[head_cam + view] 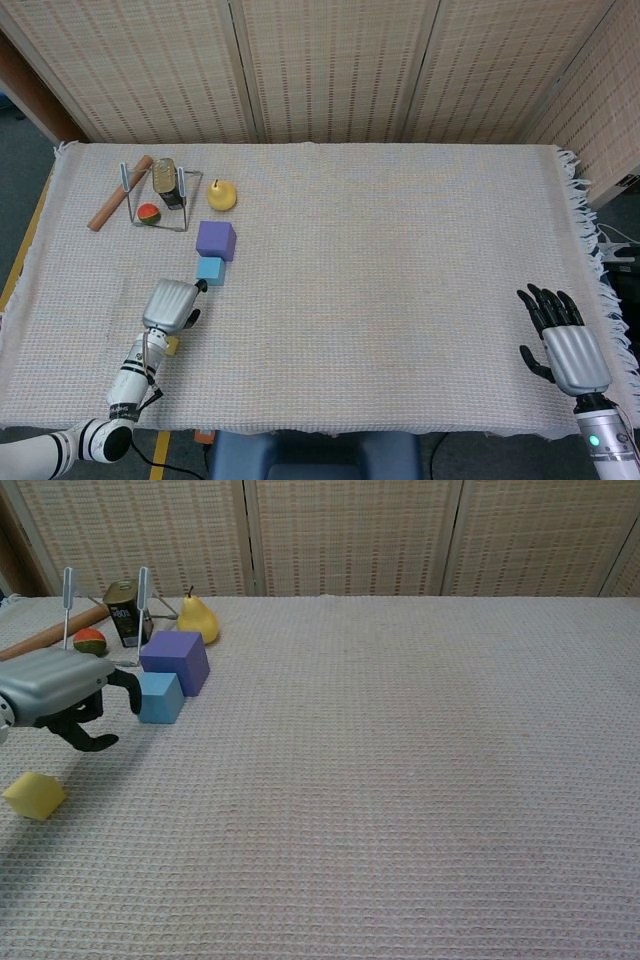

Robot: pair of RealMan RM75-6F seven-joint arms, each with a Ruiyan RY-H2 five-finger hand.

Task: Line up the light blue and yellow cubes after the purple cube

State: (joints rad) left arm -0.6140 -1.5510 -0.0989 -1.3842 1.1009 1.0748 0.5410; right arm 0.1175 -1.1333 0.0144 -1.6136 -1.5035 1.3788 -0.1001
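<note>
Left hand (60, 695) hovers empty, fingers curled apart, beside light blue cube (159, 697); yellow cube (34, 795) near worktop (400, 260) edge, half hidden overhead; right hand (565, 340) open.

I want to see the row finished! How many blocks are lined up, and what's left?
One is done: the blue cube sits right in front of the purple cube. Nothing is being held; the left hand hangs empty near the blue cube, and the right hand rests open far away. Left to do: the yellow cube lies apart and must go after the blue one.
</note>
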